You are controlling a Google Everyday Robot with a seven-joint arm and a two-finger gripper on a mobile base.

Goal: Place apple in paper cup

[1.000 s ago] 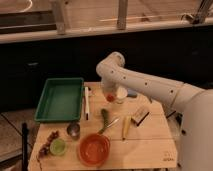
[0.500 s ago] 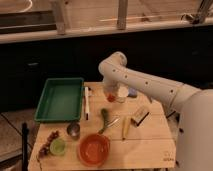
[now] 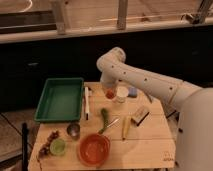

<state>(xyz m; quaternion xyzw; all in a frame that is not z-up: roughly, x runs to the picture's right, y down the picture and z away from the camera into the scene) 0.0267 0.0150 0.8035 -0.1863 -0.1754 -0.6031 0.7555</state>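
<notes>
The near right corner of the counter lies open, and a green tray fills the far left corner. The arm has hardly shifted since half a second ago. The claw hangs near the far edge, directly over the apple. The apple is just beside the paper cup, on its tray side. Whether the claw grips the apple, I cannot tell.
</notes>
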